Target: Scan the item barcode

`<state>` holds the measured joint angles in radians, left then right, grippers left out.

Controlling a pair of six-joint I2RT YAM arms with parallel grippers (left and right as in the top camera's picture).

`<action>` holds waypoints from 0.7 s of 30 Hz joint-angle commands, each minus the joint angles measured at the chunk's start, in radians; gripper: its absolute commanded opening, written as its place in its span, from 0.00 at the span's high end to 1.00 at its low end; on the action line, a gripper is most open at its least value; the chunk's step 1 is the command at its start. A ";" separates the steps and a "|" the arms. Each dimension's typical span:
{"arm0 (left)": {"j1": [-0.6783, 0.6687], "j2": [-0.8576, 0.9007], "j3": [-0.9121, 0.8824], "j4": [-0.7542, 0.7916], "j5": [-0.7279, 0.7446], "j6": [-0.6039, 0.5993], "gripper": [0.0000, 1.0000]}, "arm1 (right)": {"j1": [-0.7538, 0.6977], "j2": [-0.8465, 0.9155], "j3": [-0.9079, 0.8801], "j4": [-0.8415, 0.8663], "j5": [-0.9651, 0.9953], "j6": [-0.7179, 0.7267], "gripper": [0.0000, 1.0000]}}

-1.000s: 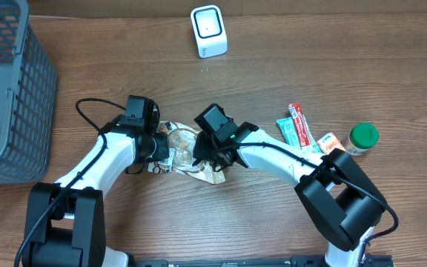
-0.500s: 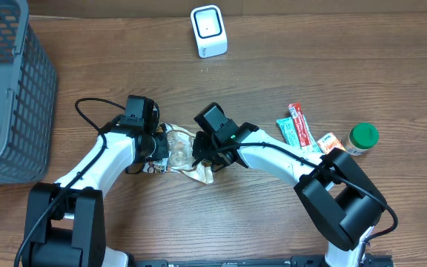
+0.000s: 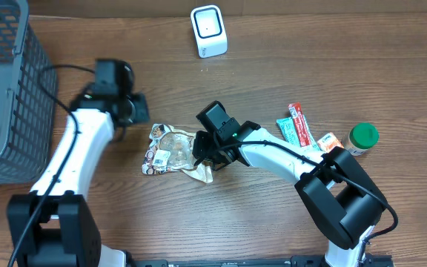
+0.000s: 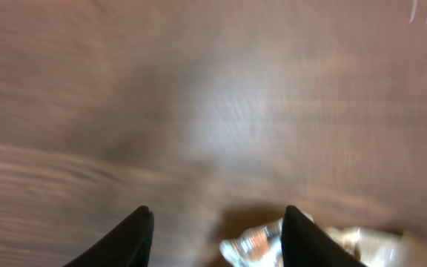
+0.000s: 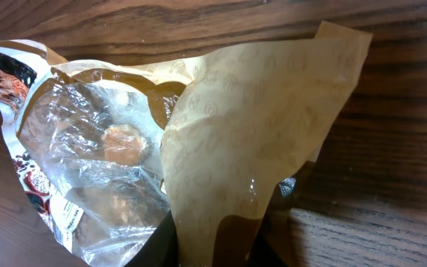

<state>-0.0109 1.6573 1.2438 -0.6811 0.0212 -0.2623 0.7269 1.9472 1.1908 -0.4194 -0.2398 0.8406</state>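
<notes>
The left arm [image 3: 71, 152] and right arm [image 3: 269, 159] are made of smooth white links with black joint housings, and each has a bulky black block [image 3: 343, 202] at its base. A thin black cable [image 3: 64, 70] loops along the left arm, and another runs along the right, whose wrist shows a small green light [image 3: 233, 136]. The left tool [image 4: 217, 222] ends in two black, tapering fingers [image 4: 141, 237].

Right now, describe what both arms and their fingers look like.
The left arm and right arm have white rounded links, black boxy joints and bases, and a thin black cable along each. A small green light glows by the right wrist. The left fingers are black and tapered to blunt tips.
</notes>
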 commanded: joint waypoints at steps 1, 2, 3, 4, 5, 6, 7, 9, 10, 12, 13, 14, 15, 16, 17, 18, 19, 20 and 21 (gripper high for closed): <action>0.049 0.000 0.052 -0.005 -0.021 -0.015 0.25 | -0.006 0.009 0.000 0.013 -0.005 -0.008 0.96; 0.058 0.000 0.052 0.002 -0.026 -0.014 0.08 | -0.006 0.009 0.000 0.023 -0.005 -0.021 0.96; 0.067 0.000 0.052 0.003 -0.030 -0.014 0.00 | -0.006 0.009 0.000 0.033 -0.005 -0.050 0.96; 0.073 0.001 0.052 0.002 -0.029 -0.015 0.00 | -0.008 0.006 0.002 0.041 -0.005 -0.067 0.96; 0.078 0.001 0.052 0.001 -0.029 -0.015 0.00 | -0.010 0.003 0.002 0.053 -0.005 -0.091 0.96; 0.081 0.001 0.052 0.002 -0.029 -0.015 0.00 | -0.012 -0.006 0.006 0.056 0.006 -0.113 0.96; 0.081 0.001 0.052 0.001 -0.029 -0.015 0.00 | -0.016 -0.017 0.016 0.054 0.026 -0.137 0.96; 0.081 0.001 0.052 0.001 -0.029 -0.015 0.00 | -0.023 -0.049 0.044 0.045 0.077 -0.206 0.96; 0.080 0.001 0.052 0.001 -0.029 -0.015 0.00 | -0.027 -0.070 0.066 0.032 0.114 -0.249 0.96; 0.080 0.001 0.052 0.001 -0.029 -0.015 0.00 | -0.029 -0.108 0.121 -0.010 0.194 -0.342 0.96; 0.080 0.001 0.052 0.002 -0.029 -0.015 0.00 | -0.029 -0.125 0.161 -0.044 0.242 -0.396 0.96; 0.080 0.001 0.052 0.001 -0.029 -0.015 0.00 | -0.029 -0.138 0.201 -0.080 0.290 -0.442 0.96; 0.080 0.001 0.052 0.002 -0.029 -0.015 0.00 | -0.029 -0.151 0.254 -0.126 0.356 -0.498 0.96; 0.080 0.001 0.052 0.002 -0.029 -0.015 0.00 | -0.029 -0.158 0.310 -0.166 0.421 -0.562 0.96; 0.080 0.001 0.052 0.001 -0.029 -0.015 0.00 | -0.029 -0.162 0.356 -0.193 0.470 -0.620 0.96; 0.080 0.001 0.052 0.001 -0.029 -0.015 0.00 | -0.029 -0.163 0.415 -0.216 0.529 -0.701 0.96; 0.080 0.001 0.052 0.001 -0.029 -0.015 0.00 | -0.029 -0.163 0.462 -0.222 0.584 -0.773 0.96; 0.080 0.001 0.052 0.002 -0.029 -0.015 0.00 | -0.029 -0.163 0.507 -0.210 0.648 -0.860 0.96; 0.080 0.001 0.052 0.002 -0.029 -0.015 0.00 | -0.029 -0.163 0.539 -0.175 0.713 -0.946 0.96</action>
<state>0.0673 1.6573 1.2812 -0.6815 0.0029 -0.2749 0.7010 1.8454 1.6112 -0.6300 0.2047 0.2230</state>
